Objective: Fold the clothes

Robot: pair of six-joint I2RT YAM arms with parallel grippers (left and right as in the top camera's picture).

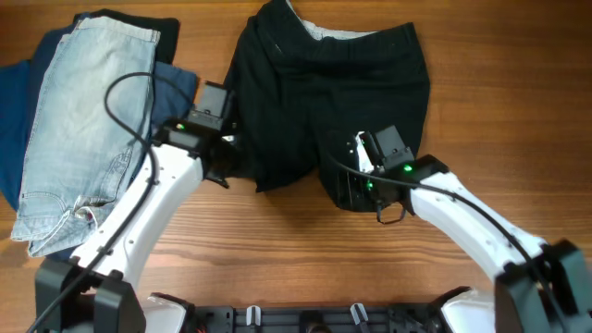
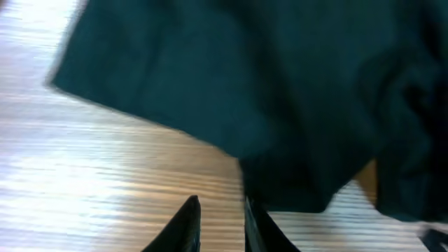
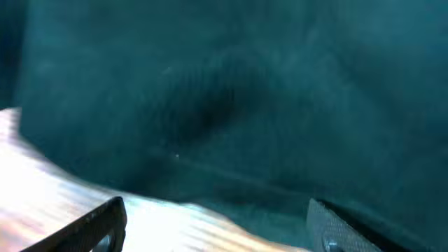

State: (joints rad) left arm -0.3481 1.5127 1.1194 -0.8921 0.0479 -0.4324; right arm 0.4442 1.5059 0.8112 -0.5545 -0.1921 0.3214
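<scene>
Black shorts (image 1: 324, 92): spread on the wooden counter (image 1: 277, 250), waistband at the far edge, both legs toward the robot.
Left jaws: at the left leg's outer edge, nearly together with only a slit between them, and no cloth in it.
Right jaws: wide apart at the right leg's hem, gripping nothing.
Risk: the left jaws may meet on nothing, so one side lifts and the fold skews.
Neighbour: the denim shorts (image 1: 83, 120) lie just beside and could snag.

free table (image 1: 277, 250) before black shorts (image 1: 314, 92), denim (image 1: 83, 120) left
</scene>
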